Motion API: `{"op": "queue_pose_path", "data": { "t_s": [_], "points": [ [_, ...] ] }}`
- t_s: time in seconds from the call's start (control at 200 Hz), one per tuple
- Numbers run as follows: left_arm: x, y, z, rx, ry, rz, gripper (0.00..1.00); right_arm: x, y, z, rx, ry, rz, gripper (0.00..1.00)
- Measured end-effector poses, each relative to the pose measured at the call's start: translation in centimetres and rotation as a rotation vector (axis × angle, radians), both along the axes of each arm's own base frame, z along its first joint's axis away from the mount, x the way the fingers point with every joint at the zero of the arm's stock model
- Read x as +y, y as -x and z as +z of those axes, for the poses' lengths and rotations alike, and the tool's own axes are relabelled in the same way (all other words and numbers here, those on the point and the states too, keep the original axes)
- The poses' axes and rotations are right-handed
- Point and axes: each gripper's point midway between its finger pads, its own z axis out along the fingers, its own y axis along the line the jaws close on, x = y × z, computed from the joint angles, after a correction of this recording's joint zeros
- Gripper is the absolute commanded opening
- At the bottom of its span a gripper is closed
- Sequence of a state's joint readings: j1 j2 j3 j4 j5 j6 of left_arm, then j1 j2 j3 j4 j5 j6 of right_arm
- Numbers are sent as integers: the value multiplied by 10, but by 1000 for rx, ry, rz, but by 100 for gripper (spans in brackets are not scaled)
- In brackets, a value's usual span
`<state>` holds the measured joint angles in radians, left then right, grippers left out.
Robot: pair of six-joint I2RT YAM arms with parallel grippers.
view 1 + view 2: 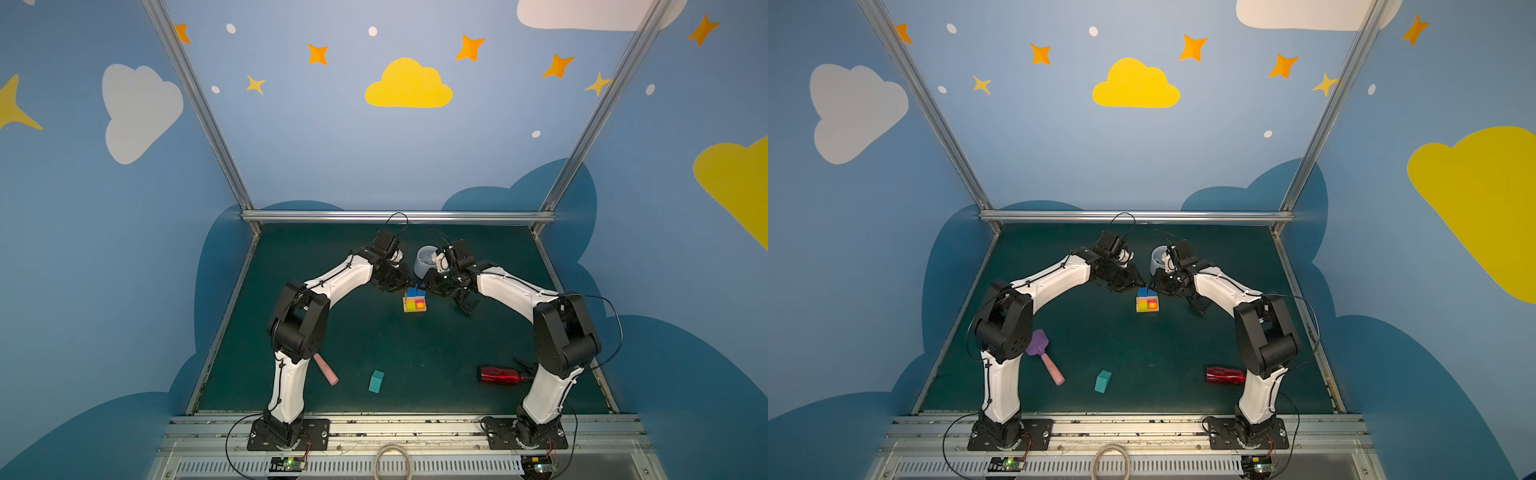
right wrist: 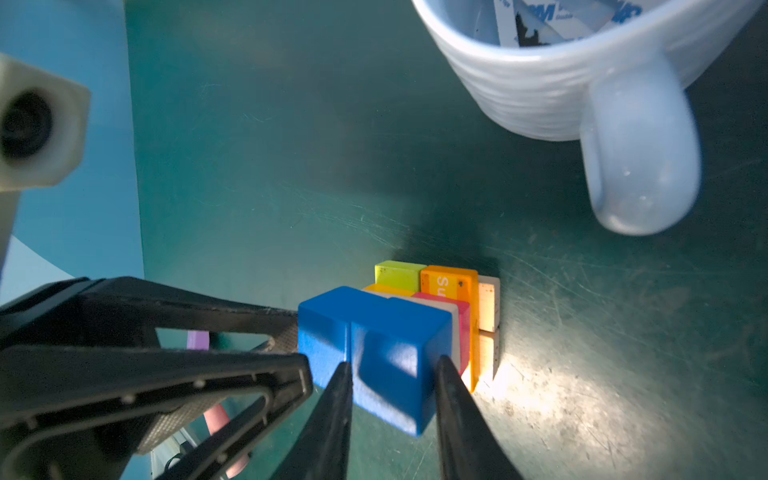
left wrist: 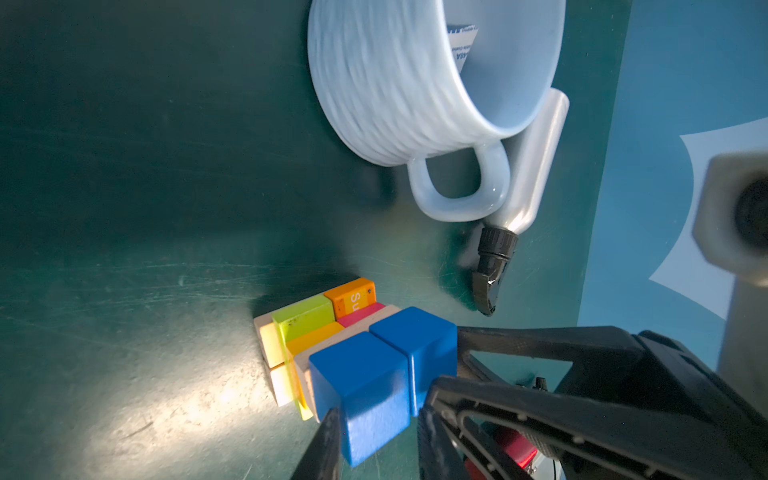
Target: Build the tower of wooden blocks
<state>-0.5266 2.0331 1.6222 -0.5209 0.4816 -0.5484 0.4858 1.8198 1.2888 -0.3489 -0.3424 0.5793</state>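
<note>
Grippers meet at the tower (image 1: 414,303), one from each side. The left gripper (image 3: 378,415) is clamped on the left blue cube (image 3: 361,386), its fingers pressing two opposite faces. The right gripper (image 2: 392,365) grasps the right blue cube (image 2: 399,353) the same way. Between the two grippers the cubes touch side by side, on a tan bar (image 3: 305,374) that tops the brightly coloured blocks (image 3: 303,318) just below the fingertips. A white mug (image 1: 424,266) stands just beyond the grippers. The teal house-shaped block (image 1: 376,381) lies on the table (image 1: 415,353) well behind both grippers, toward the arm bases, apart from the tower.
</note>
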Motion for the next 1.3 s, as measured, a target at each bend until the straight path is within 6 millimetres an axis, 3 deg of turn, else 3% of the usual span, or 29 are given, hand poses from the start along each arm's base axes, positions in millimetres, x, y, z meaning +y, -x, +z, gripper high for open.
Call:
{"op": "queue_pose_path", "data": {
  "t_s": [0.35, 0.791, 1.302],
  "points": [
    [-1, 1, 0, 7, 2, 5, 32, 0, -1, -2, 1, 3, 1, 42],
    [-1, 1, 0, 7, 2, 5, 32, 1, -9, 6, -15, -5, -2, 38],
    [-1, 1, 0, 8, 4, 5, 31, 2, -9, -2, -1, 4, 1, 34]
  ]
}}
